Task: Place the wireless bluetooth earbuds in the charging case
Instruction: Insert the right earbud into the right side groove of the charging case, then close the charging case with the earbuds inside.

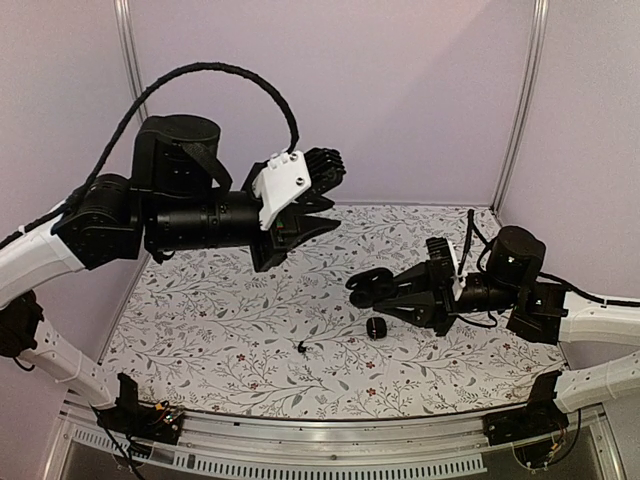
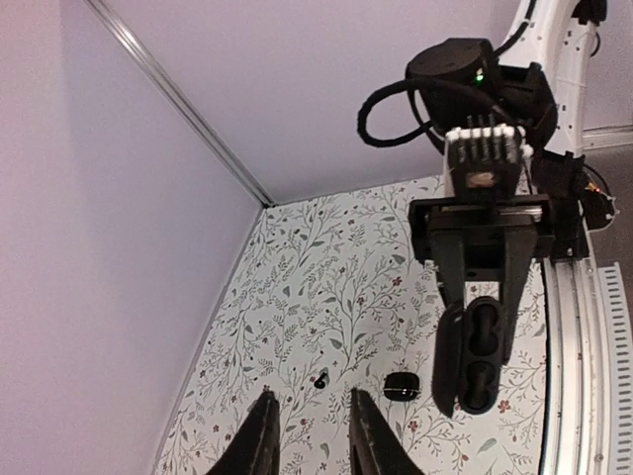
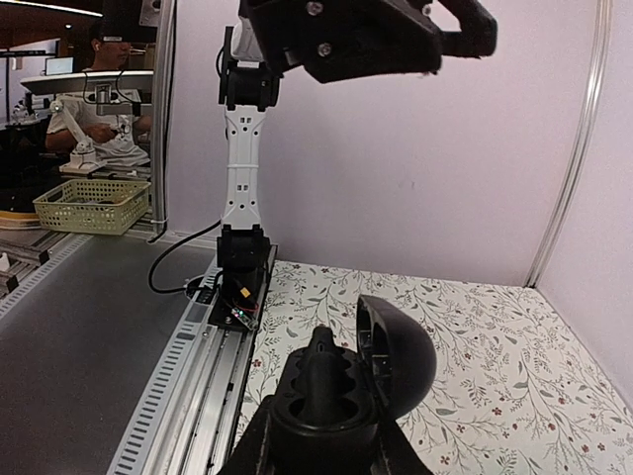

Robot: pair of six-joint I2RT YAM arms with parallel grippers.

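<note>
our right end effector (image 2: 475, 307) is clamped on the open charging case (image 2: 473, 381), wells facing out. our left end effector (image 2: 312, 401) hangs high, fingers apart, holding nothing. one tiny earbud (image 1: 302, 347) lies on the floral surface (image 1: 200, 330) near the front edge. a bulkier black piece (image 1: 377, 328) lies just below the case; we cannot tell what it is. we should descend straight over the earbud and pinch its body, not its stem. lilac walls (image 1: 400, 90) enclose the surface; a seated person (image 3: 94, 109) and a yellow basket (image 3: 91, 205) are beyond.

Left arm (image 1: 200, 220) raised, jaws parted; right jaws clamped.
</note>
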